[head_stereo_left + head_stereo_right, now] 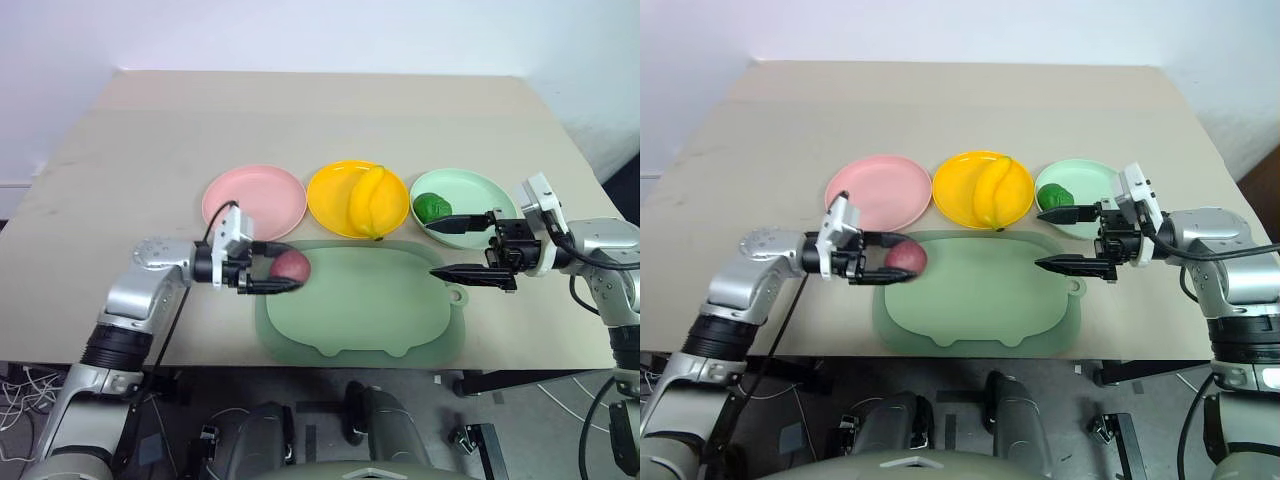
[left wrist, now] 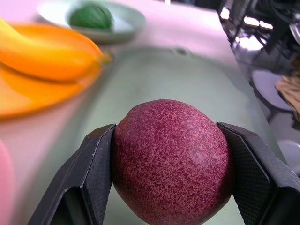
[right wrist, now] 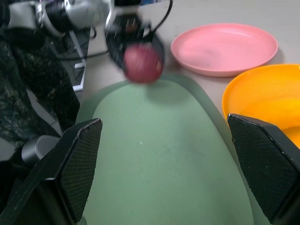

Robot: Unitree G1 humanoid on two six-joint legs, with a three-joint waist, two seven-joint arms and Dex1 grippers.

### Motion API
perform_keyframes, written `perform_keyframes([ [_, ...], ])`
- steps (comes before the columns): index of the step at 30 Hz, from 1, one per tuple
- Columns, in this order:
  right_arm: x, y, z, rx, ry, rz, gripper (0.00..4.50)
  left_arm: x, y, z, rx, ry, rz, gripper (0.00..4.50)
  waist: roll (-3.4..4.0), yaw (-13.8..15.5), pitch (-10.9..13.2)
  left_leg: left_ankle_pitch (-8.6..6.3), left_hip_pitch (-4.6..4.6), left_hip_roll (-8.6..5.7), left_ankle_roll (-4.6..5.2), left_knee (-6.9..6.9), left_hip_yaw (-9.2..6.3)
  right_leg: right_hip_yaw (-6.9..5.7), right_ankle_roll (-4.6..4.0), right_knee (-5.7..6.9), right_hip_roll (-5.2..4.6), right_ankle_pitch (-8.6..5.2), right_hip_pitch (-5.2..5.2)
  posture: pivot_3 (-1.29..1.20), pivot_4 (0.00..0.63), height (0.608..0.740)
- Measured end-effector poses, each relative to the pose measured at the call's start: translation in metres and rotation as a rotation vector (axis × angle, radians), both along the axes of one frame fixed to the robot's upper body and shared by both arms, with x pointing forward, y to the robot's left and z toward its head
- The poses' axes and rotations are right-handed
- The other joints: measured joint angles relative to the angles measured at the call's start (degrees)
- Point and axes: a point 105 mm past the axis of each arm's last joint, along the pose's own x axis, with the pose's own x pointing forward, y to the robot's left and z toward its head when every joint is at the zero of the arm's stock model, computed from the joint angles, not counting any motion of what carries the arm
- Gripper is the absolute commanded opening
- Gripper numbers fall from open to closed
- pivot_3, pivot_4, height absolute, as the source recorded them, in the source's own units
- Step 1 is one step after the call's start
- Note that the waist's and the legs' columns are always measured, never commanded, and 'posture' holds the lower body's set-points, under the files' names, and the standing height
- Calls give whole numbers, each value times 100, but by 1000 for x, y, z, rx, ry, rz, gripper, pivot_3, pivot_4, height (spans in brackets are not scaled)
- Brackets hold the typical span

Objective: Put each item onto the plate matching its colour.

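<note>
- while the left gripper (image 1: 283, 277) pinches the reddish-purple fruit (image 1: 292, 265) between its two black fingers (image 2: 89, 178), one pad on each side, it holds it over the far-left corner of the pale green mat (image 1: 365, 300), just near of the pink plate (image 1: 254, 199).
- that squeeze across the fruit's widest part looks chosen to stop a round thing from rolling out; i can't tell whether the fruit clears the mat or brushes it.
- the pink plate is bare, and it is the closest match for this fruit, so a short carry away from the robot seems all that is left.
- next plate to the right, the yellow one (image 1: 330, 205), already carries the banana (image 1: 368, 200).
- farthest right, the mint green plate (image 1: 480, 190) holds the dark green fruit (image 1: 432, 207).
- the right gripper (image 1: 455, 250) hangs with its fingers spread wide and nothing between them, beside the mint plate's near edge, over the mat's right side, out of the left arm's way.
</note>
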Motion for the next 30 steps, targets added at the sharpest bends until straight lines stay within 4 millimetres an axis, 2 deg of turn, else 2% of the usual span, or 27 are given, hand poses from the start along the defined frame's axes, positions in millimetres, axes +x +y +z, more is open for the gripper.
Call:
perform_keyframes([
  [3, 1, -5, -4, -30, -21, 1, 4500, 18, 10, 19, -18, -38, 81, 3033, 0, -1, 0, 1, 1, -1, -1, 1, 1, 0, 1, 1, 0, 0, 2, 0, 150, 704],
  [5, 1, -6, -6, -46, -32, 6, 4500, 34, 21, 24, -5, -64, 167, 3033, 0, -6, 0, 1, 3, -1, -2, 0, 2, 0, 0, 2, 1, 0, 2, 0, 150, 704],
  [8, 0, -6, -7, -52, -38, 23, 4500, 55, 39, 15, 22, -44, 304, 3033, 0, -8, 0, 1, 2, -2, -2, 1, 3, 0, 1, 2, 2, 0, 2, 0, 150, 704],
  [14, 1, -5, -7, -43, -25, 20, 4500, 74, 58, -7, 55, 47, 447, 3033, 0, 5, 0, 1, 1, -1, -3, 5, 4, -1, 1, 4, 1, 1, 2, 0, 150, 704],
  [21, 2, -4, -5, -23, 5, 18, 4500, 104, 77, -9, 96, 78, 669, 3033, -1, 12, 0, 1, 0, -2, -2, 5, 4, -2, 1, 4, -1, 1, 1, 0, 150, 704],
  [30, 4, -1, -3, -2, 14, 5, 4500, 111, 79, -8, 147, 2, 698, 3033, -1, -5, 0, 1, 2, -2, -3, 5, 6, -2, 1, 7, -1, 2, 0, 0, 150, 704],
])
